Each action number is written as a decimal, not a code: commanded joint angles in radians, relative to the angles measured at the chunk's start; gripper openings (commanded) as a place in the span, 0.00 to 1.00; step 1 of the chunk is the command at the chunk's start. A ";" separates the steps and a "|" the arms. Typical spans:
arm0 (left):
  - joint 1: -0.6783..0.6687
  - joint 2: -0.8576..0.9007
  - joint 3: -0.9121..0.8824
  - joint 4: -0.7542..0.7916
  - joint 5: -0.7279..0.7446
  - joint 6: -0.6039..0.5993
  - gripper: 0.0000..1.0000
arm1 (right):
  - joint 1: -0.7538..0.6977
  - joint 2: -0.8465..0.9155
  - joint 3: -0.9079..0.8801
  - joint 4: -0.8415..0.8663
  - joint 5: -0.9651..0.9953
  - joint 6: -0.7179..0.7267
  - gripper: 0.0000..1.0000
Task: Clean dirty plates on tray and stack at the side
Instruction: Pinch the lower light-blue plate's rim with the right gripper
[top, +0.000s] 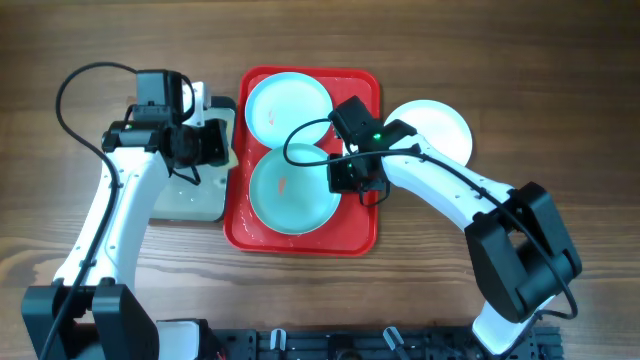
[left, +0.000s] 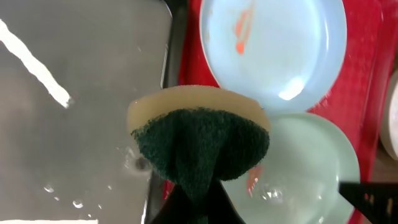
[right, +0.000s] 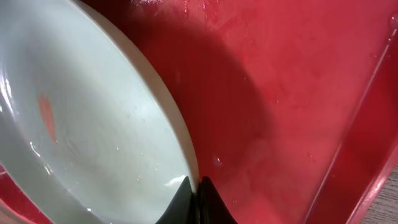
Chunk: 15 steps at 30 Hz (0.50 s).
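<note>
The red tray (top: 352, 232) is sitting in the middle of the wooden bench (top: 560, 90). Two plates are lying on it. The back plate (top: 288, 105) is at the far end and the front plate (top: 290, 195) is at the near end, with their rims very close together. A third plate (top: 440, 125) is lying on the bench just beside the right side of the tray.

The right end effector (right: 198, 190) is pinching the rim of the front plate, with its two fingers squeezed together on the plate's right edge. A small red smear (right: 46, 118) is showing inside that plate. The left wrist view is showing a red smear in both plates on the tray.

The left end effector (left: 194, 200) is squeezing a sponge (left: 199, 140), yellow on one side and dark green on the other. It is hanging over the spot where the wet grey tray (top: 185, 205) is meeting the red tray's left side.
</note>
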 joint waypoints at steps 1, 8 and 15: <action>0.002 0.008 0.011 -0.033 0.050 -0.026 0.04 | 0.005 0.017 -0.007 0.007 -0.028 0.023 0.04; -0.004 0.008 -0.006 -0.031 0.061 -0.026 0.04 | 0.006 0.069 -0.007 0.012 -0.071 0.022 0.04; -0.076 0.014 -0.016 -0.027 0.060 -0.026 0.04 | 0.013 0.098 -0.007 0.054 -0.077 0.022 0.04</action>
